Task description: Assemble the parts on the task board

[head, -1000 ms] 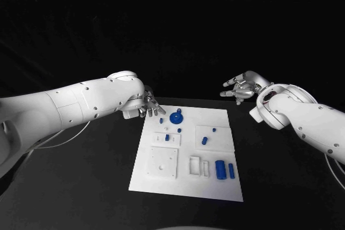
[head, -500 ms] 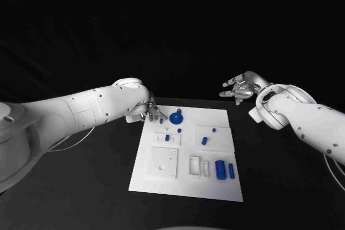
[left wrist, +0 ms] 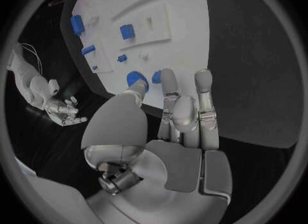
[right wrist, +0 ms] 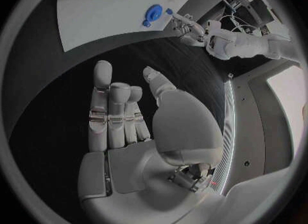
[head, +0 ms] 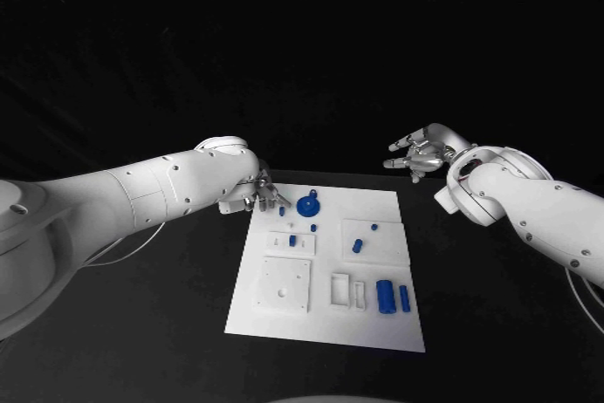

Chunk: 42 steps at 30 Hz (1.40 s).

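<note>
Hovering empty and spread-fingered over the task board [head: 330, 272], the left hand [head: 262, 194] could nudge the small blue part [head: 282, 211] aside.

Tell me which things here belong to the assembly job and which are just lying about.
Belonging to the job:
- task board
- round blue part at its far end
- small blue peg
- two blue blocks at the near right
- left hand, empty, fingers over the board's far left corner

Just there:
- black table
- right hand, open, off the board
</note>
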### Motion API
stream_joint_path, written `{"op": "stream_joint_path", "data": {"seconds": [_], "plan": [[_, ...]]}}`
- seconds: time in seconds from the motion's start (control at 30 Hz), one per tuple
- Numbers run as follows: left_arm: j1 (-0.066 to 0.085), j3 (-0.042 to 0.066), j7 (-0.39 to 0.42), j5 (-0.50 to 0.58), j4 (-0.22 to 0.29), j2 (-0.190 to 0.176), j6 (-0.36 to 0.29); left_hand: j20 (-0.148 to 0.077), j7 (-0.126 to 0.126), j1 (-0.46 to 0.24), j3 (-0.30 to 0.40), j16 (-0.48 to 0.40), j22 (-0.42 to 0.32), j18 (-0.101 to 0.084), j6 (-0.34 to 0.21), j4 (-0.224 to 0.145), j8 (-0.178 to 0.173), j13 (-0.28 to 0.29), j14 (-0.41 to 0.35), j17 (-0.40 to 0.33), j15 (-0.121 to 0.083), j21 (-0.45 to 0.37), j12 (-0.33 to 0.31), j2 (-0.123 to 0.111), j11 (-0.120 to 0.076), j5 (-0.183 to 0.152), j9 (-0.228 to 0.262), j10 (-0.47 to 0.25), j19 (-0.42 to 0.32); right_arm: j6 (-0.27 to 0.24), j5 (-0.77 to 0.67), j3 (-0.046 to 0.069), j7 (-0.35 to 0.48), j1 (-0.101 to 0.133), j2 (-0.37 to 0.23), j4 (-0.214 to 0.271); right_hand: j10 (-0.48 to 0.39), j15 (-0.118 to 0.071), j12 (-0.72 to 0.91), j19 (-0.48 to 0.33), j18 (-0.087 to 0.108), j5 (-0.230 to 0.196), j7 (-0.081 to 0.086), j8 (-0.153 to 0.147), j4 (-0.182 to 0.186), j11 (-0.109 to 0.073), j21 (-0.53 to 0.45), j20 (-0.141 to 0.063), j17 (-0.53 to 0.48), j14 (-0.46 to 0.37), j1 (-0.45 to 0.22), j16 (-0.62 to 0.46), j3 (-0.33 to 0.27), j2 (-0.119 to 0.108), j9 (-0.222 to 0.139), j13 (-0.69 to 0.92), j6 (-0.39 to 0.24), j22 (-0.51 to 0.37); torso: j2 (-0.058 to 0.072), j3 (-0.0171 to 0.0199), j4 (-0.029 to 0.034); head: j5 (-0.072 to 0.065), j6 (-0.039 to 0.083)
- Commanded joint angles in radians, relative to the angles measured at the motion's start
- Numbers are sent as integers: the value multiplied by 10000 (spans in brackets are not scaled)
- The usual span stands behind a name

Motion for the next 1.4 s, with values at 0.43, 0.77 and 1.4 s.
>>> {"op": "stream_joint_path", "data": {"seconds": [0.43,0.77,1.4], "plan": [[-401,10,508,681,-559,268,-357,-81,-17,-147,-100,8,178,-166,-156,-603,-26,32,-36,-67,-61,70,33,460,-70,271,11,289,-12,36,-13,4,73,-2,76,-27,-46,-5,39,333,146,46,37,27,67,-48,-17,54,12,-17,-45,34,13,5,1,9,52,4,5,-2,-9,-30,-17],[-425,12,588,734,-663,283,-475,-89,-13,-184,-104,17,176,-170,-169,-615,-61,32,-38,-58,-65,63,27,516,-73,265,-25,283,-3,39,-13,5,81,-3,101,-52,-48,-5,36,332,146,26,37,28,65,-49,-11,53,10,-15,-44,29,26,11,1,8,52,5,-4,4,-9,-34,-48],[-437,14,629,1057,-915,353,-279,-103,-11,-12,-656,-53,181,-188,-250,-1602,-163,51,-58,-134,-77,15,21,1491,-79,286,-201,231,4,89,-12,5,82,-9,172,-114,-47,-7,36,330,146,11,37,27,48,-50,-5,52,14,-11,-46,32,46,29,1,9,53,4,-1,14,-1,-54,-48]]}}
